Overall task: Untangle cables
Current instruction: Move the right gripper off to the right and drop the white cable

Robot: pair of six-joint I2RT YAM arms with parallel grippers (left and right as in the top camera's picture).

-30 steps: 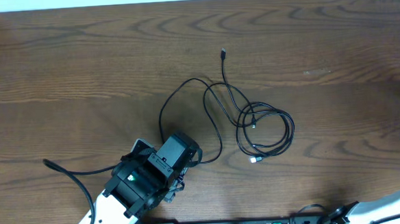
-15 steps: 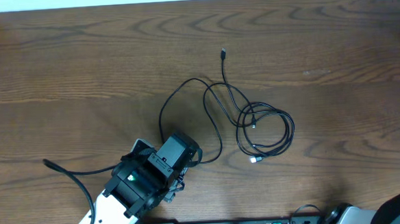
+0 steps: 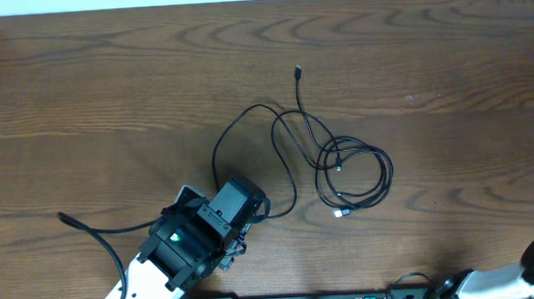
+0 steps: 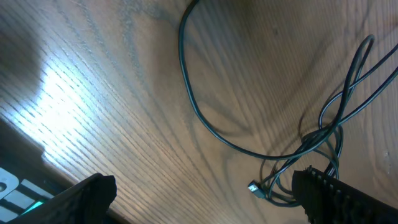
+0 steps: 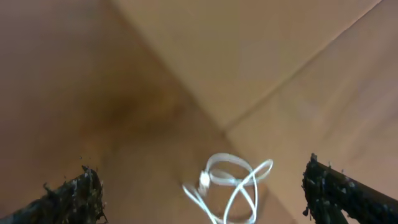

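Overhead: the black cables [image 3: 353, 174] lie bundled right of the centre of the table [image 3: 109, 103], with their loops crossed. Nothing is separated yet, so the task is judged to be at its start. The left arm [image 3: 185, 245] crouches at the near edge, aimed at the bundle and apart from it.

Left wrist: the left gripper [image 4: 199, 202] is spread wide and empty. A large loop and a plug [image 4: 254, 186] lie ahead.

Right wrist: the view is blurred. The right gripper [image 5: 200, 183] is spread wide and holds nothing. The white cable [image 5: 231, 186] appears coiled on a brown surface below it.
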